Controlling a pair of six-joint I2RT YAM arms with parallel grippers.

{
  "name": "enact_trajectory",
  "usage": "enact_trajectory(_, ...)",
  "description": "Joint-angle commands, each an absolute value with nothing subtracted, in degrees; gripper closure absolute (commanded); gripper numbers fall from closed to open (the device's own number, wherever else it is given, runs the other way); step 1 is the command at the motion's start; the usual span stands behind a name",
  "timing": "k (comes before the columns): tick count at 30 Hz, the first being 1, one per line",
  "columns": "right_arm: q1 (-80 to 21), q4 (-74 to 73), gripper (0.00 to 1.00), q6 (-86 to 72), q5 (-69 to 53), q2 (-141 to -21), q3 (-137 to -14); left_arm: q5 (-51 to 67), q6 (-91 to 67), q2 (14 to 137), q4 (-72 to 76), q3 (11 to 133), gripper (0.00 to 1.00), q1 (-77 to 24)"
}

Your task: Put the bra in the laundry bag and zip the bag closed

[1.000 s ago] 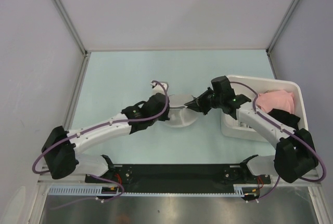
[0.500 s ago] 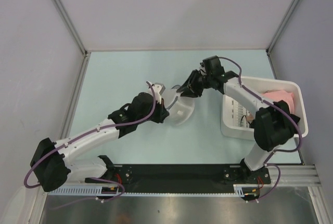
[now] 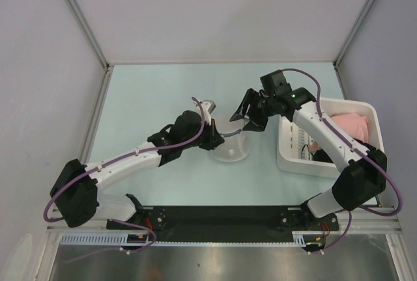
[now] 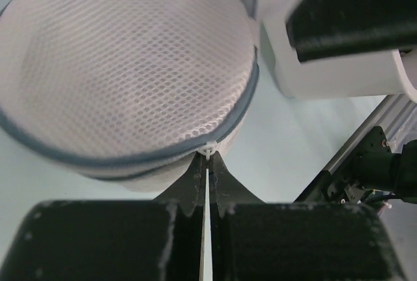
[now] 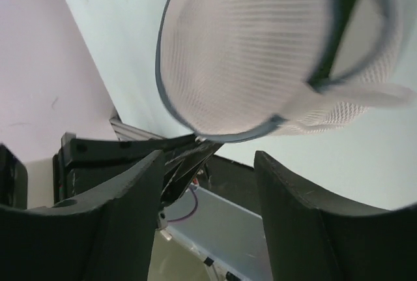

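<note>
The pale green table [image 3: 150,98] held everything. The left arm [image 3: 124,160] stretched from its base toward the middle of the table, and the right arm [image 3: 326,134] reached in from the other side, passing over the white bin [image 3: 293,163] that stood at the table's right edge. A pink garment [image 3: 348,124] lay at the far end of that bin.

The laundry bag [image 3: 231,145] sat near the table's middle, between the two arms and just left of the bin. Its white mesh [image 4: 124,66] bulged round, with the dark zipper rim [image 4: 65,154] running around its edge. In the right wrist view the bag [image 5: 241,46] appeared to gape along one side. Whether the bra was inside the bag could not be told.

The left gripper [image 3: 216,139] was pinched tight at the bag's rim, and its closed tips [image 4: 208,163] met at the small white zipper pull [image 4: 208,151]. The right gripper [image 3: 244,115] hung just beyond the bag's far edge, spread wide [image 5: 208,163] and holding nothing.
</note>
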State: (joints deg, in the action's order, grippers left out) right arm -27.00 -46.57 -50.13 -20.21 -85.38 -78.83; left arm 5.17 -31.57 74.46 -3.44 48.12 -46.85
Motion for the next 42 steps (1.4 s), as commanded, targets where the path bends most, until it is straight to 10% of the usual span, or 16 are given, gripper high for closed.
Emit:
enact_trajectory(1, -29.18, -48.25, 0.43, -55.0, -19.24, -83.76, -76.22, 6.59, -32.61, 75.14, -0.18, 51.59, 1.0, -47.11)
enact_trajectory(29, -28.13, -41.93, 0.54, -80.07, -14.86, -73.04, -61.44, 8.52, -32.78, 81.47, -0.35, 57.74, 1.0, -52.56)
enact_trajectory(34, -27.95, -41.13, 0.68, -79.72, -12.84, -75.06, -61.09, 9.14, -32.78, 81.82, -0.18, 57.74, 1.0, -53.0)
enact_trajectory(38, -27.07, -38.51, 1.0, -77.26, -11.6, -76.9, -58.72, 8.97, -33.05, 82.26, -0.79, 57.22, 1.0, -53.0)
enact_trajectory(42, -25.32, -36.65, 1.0, -73.57, -13.53, -77.96, -57.13, 8.0, -32.61, 84.11, -7.89, 57.57, 1.0, -50.99)
